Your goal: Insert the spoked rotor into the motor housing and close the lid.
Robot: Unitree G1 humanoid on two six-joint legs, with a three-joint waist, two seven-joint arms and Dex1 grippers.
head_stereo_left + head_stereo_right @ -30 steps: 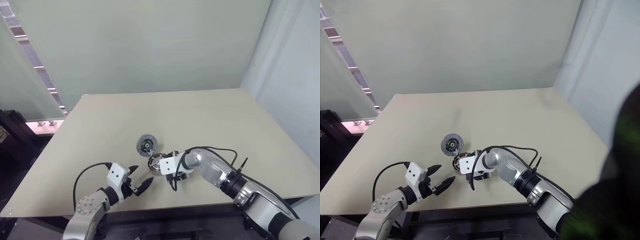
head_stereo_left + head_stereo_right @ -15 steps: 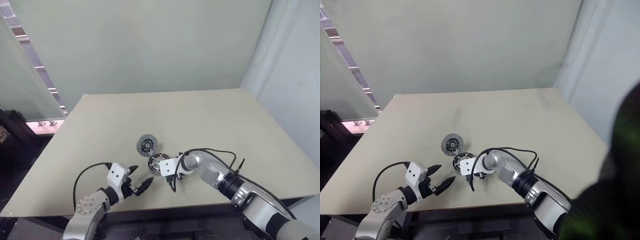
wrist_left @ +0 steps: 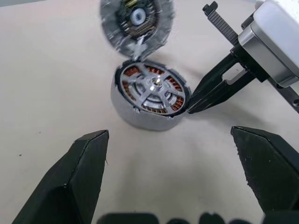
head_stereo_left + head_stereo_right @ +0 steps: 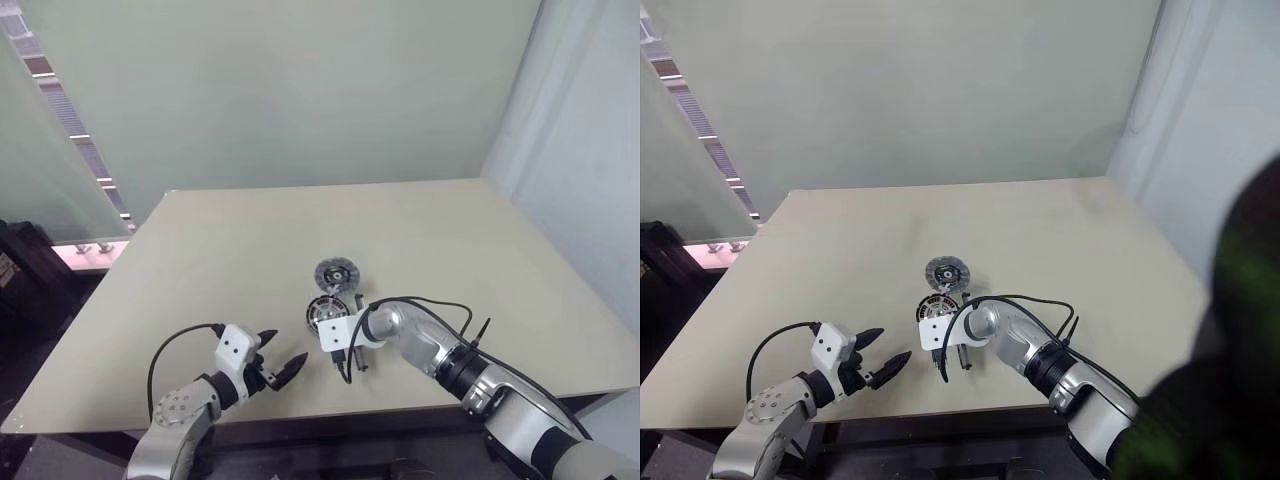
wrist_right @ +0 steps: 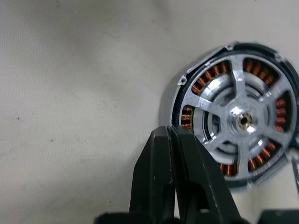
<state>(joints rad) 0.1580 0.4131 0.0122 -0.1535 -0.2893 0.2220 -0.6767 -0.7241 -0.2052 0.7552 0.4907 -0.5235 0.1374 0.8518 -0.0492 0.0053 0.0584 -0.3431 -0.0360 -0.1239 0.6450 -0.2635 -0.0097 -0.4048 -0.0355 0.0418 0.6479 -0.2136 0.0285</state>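
**Copper windings show through the rotor seated in the housing**

Beige table [image 4: 200, 260] carries the housing [image 3: 148, 95], a short silvery drum that stands upright near the front edge, roughly midway between the two arms. The rotor [image 5: 243, 120] sits inside the housing: its dark ring lines the rim, its silver spokes meet at a small brass-coloured hub in the centre, and the copper-brown windings show in the gaps between the spokes.

The lid [image 4: 336, 272] stands open on its hinge just beyond the housing, on the side away from the robot. In the left wrist view its edge is joined to the housing's rim. Its face there shows a grey textured band around a dark middle with a pale hub.

The right gripper [image 5: 174, 140] has its two black fingers pressed together with nothing between them. Their joined tips sit at the housing's rim, on its right side in the head views, touching or all but touching the dark ring. The fingers slope down toward the housing from the robot's side.

The left gripper [image 4: 270, 359] hangs nearer the front edge than the housing and well to its left, apart from it, with its fingers spread wide and empty, pointing toward the housing.
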